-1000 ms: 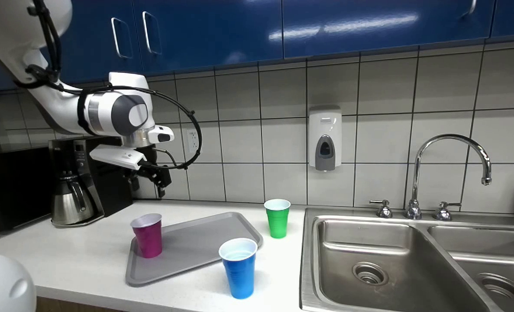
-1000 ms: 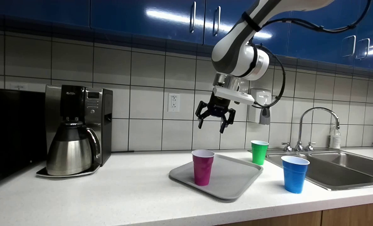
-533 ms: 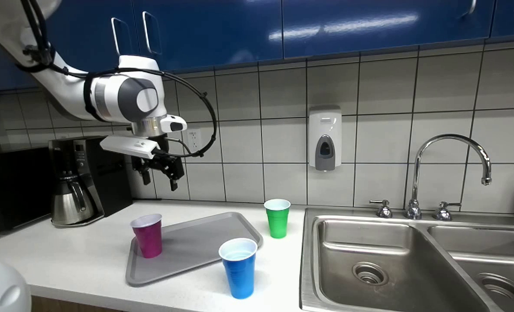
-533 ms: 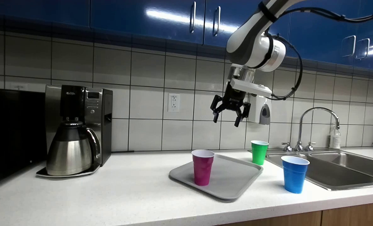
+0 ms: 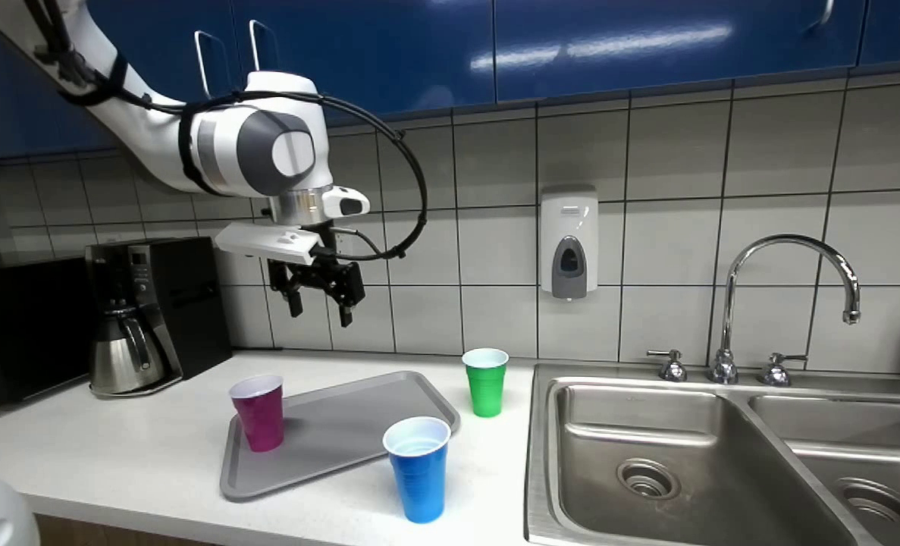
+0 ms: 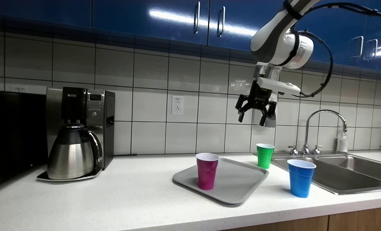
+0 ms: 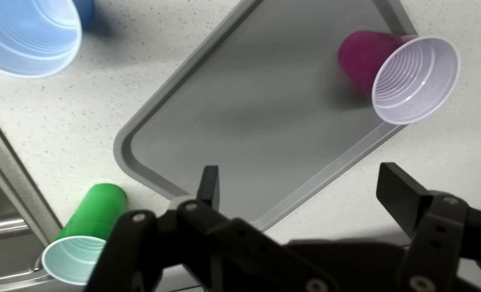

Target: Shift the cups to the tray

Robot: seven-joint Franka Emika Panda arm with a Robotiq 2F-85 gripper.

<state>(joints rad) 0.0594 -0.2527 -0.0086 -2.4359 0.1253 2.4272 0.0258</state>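
The magenta cup (image 5: 258, 418) stands upright on the left part of the grey tray (image 5: 351, 421); the wrist view also shows this cup (image 7: 364, 61) on the tray (image 7: 244, 89). The blue cup (image 5: 421, 485) stands upright on the counter, in front of the tray's right end. The green cup (image 5: 486, 391) stands upright on the counter, just off the tray's back right corner; it also shows in the wrist view (image 7: 98, 209). My gripper (image 6: 251, 120) is open and empty, high above the tray's back part; in the wrist view its fingers (image 7: 402, 198) stand wide apart.
The sink (image 5: 538, 455) with its tall faucet (image 5: 730, 303) is right of the green and blue cups. A coffee maker (image 6: 97, 128) with a steel pot (image 6: 71, 157) stands at the left. A soap dispenser (image 5: 569, 243) hangs on the wall below blue cabinets (image 5: 366, 53).
My open gripper has moved right and slightly up in both exterior views, away from above the magenta cup and toward the green cup's side. The cups and tray have not moved.
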